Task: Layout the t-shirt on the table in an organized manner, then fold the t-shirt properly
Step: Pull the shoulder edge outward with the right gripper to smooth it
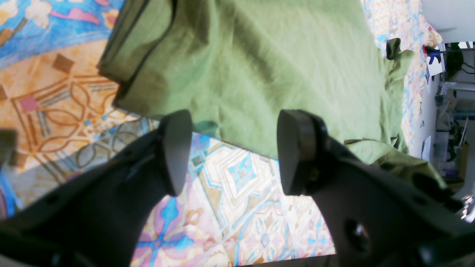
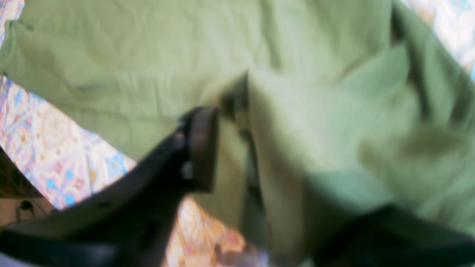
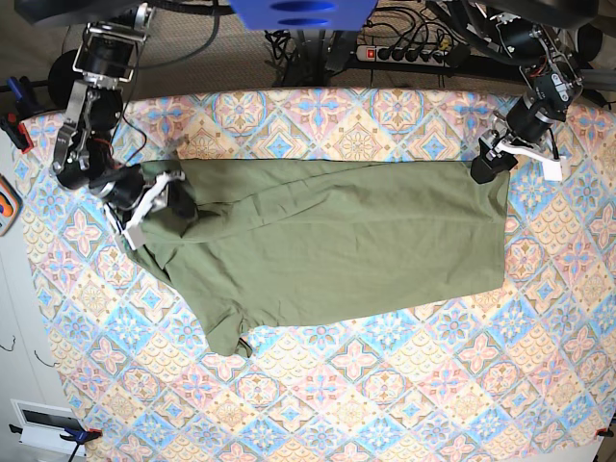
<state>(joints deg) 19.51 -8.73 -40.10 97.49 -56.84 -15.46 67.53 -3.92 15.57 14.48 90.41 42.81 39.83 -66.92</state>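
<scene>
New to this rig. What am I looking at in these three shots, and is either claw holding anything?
It is a robot with two arms, each ending in a two-fingered gripper. The base view looks down from above; the other two come from cameras mounted on each wrist, so you see that gripper's own fingers up close.

An olive t-shirt lies spread on a table covered with a patterned tile cloth.

The left gripper is on the right side of the base view, at the shirt's far corner. Its jaws stand partly open over bare cloth, holding nothing.

The right gripper is at the shirt's other end, where the fabric is bunched. Its wrist picture is blurred and fabric covers one finger, so I cannot tell whether it grips the shirt.
</scene>
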